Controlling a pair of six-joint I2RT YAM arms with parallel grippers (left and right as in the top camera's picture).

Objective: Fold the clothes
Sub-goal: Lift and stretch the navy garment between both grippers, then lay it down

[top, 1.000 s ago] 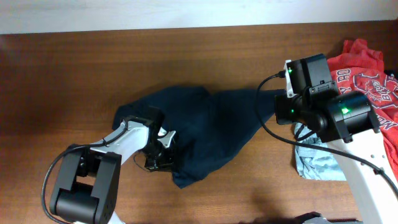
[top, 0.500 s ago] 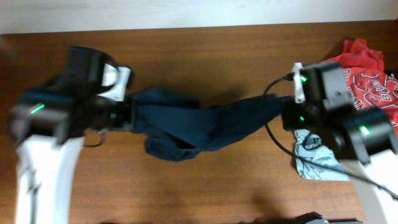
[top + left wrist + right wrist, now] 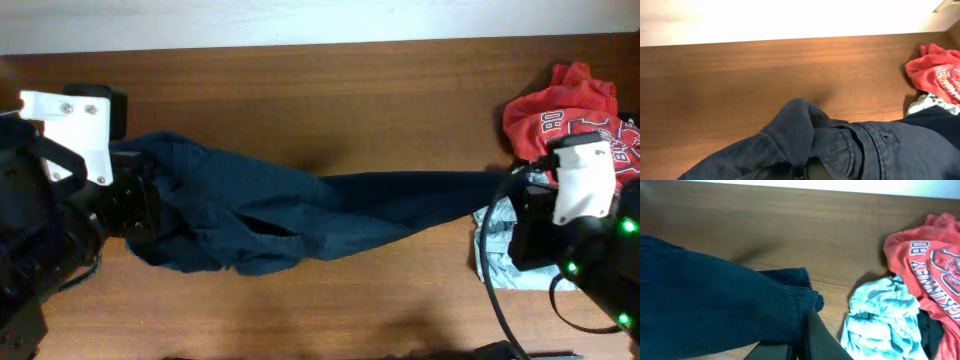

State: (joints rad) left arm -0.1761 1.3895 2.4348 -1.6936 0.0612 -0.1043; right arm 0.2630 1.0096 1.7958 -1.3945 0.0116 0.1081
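Overhead: wooden table (image 3: 300, 90) fills the frame. Navy clothes (image 3: 300, 210) are stretched left to right across it between the two arms, bunched thick at the left end and narrowing to a taut strip at the right. Red printed shirt (image 3: 560, 110) heaped at right edge, pale blue-green garment (image 3: 495, 245) just below. Left gripper (image 3: 805, 172): jaws closed, pinching the bunched end. Right gripper (image 3: 807, 335): jaws closed on a hemmed corner.
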